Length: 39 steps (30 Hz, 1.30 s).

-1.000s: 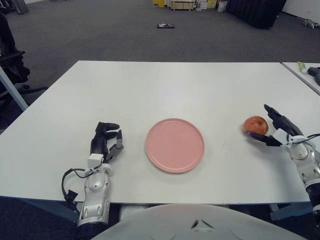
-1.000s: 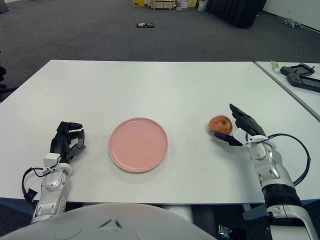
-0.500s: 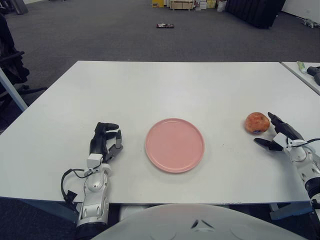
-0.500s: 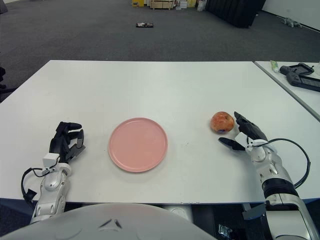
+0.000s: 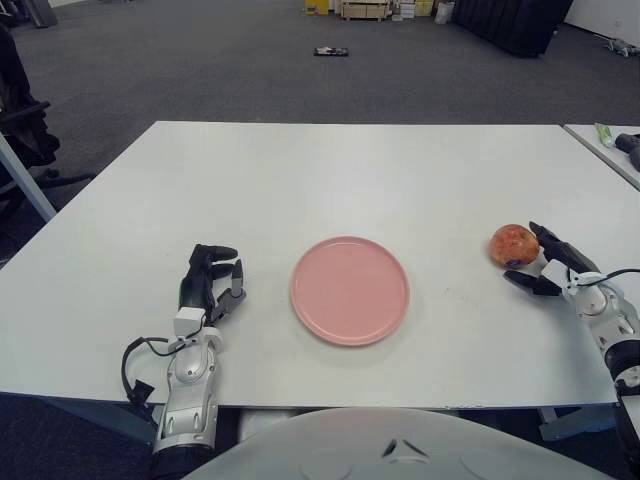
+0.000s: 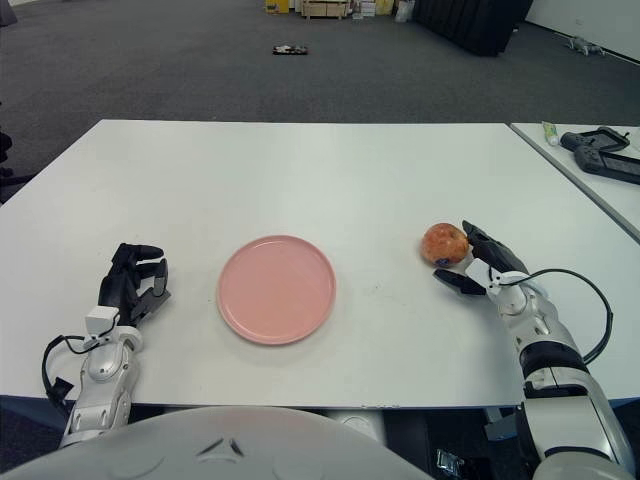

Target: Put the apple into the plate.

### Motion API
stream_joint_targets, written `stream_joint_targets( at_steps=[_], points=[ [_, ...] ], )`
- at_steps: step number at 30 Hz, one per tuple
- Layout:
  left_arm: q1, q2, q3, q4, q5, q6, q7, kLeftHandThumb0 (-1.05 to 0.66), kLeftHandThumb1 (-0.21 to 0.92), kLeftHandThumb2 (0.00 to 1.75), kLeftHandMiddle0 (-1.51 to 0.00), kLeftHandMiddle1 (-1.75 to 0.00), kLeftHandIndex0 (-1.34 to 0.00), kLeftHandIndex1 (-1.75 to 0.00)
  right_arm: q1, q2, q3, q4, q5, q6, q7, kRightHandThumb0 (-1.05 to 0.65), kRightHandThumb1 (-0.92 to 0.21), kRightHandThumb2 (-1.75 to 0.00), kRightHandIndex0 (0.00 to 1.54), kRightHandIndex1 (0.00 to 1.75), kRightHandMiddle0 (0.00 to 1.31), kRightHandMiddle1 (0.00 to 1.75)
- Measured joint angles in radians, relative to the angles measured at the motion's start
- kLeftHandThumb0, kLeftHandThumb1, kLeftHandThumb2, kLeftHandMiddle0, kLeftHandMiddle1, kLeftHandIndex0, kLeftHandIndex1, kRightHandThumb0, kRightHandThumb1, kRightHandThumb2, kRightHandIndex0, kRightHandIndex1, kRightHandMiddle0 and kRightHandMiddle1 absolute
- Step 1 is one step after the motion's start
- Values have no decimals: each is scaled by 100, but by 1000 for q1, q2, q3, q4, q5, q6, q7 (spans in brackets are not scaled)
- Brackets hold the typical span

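Round red-orange apple (image 6: 444, 243) sat on white table (image 6: 330, 180), well right of flat round pink plate (image 6: 276, 289). Right hand (image 6: 478, 265) just beside apple — fingers spread, holding nothing. Best approach: bracket apple's widest part before closing fingers — round fruit likely to roll. Left hand (image 5: 208, 283) idle, left of plate.

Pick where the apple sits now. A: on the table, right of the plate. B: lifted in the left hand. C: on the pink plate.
A: the apple lies on the white table, well right of the plate, with the right hand open beside it.
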Motion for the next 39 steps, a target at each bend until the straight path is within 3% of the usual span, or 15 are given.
stream_joint_targets(
  at_steps=[19,31,37,39],
  points=[
    [0,-1,0,10,-12,-18,-4,-38,69,84,-57,-167,-33,-175,-31,0,51,0,-9,-52,30,-96,-63,-58,0,0,0,0],
    [0,-5,4,13,-16,-28,-4,-37,73,79,-55,-167,-31,-175,-104,30,96,0,-17,-74,36,-92,-61,-61,0,0,0,0],
    [0,-5,5,12,-15,-30,-4,-37,73,79,-55,-167,-31,-175,-107,49,106,-29,-19,-77,33,-87,-57,-70,1,1,0,12],
    [0,-5,5,12,-12,-29,-4,-37,73,79,-55,-166,-31,-175,-107,53,108,-37,-20,-76,32,-83,-55,-73,1,16,0,29]
  ],
)
